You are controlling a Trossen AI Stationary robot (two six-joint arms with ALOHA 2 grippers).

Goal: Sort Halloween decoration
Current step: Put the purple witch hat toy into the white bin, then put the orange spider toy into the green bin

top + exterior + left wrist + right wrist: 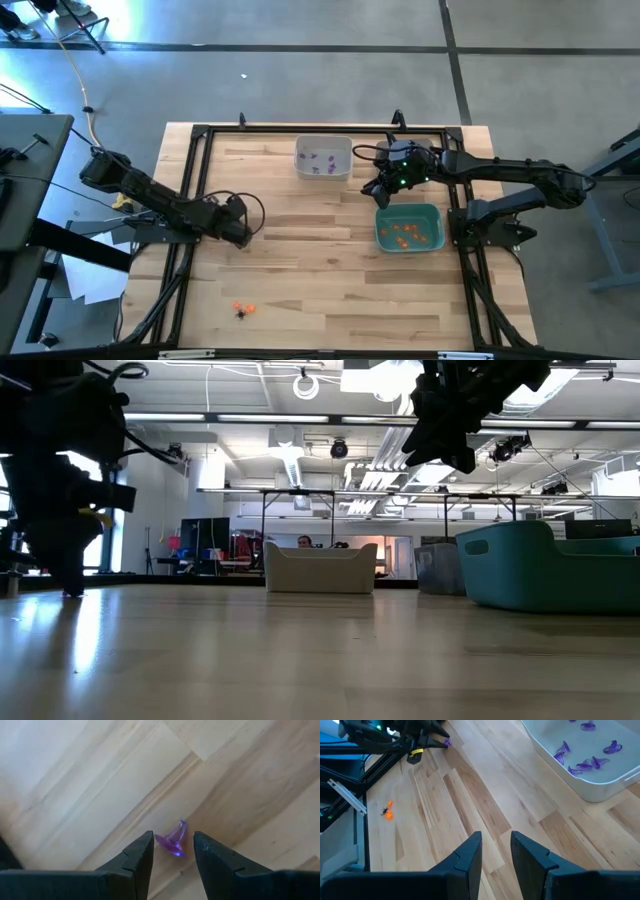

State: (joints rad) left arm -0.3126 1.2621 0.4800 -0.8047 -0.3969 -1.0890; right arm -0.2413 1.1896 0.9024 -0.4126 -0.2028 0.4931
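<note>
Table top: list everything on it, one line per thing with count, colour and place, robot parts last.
white bin: one, white, far middle of the table, purple trinkets inside.
teal bin: one, teal, right side, orange trinkets inside.
purple trinkets: several, purple, in the white bin; exact count unclear.
orange trinkets: several, orange, in the teal bin.
purple trinket: one, purple, on the wood between the left tool's fingers.
loose trinkets: two orange and one black, near edge, left of centre.
left tool: one, dark, low over the left side, open around the purple trinket.
right tool: one, dark, raised between the two bins, open, empty.
</note>
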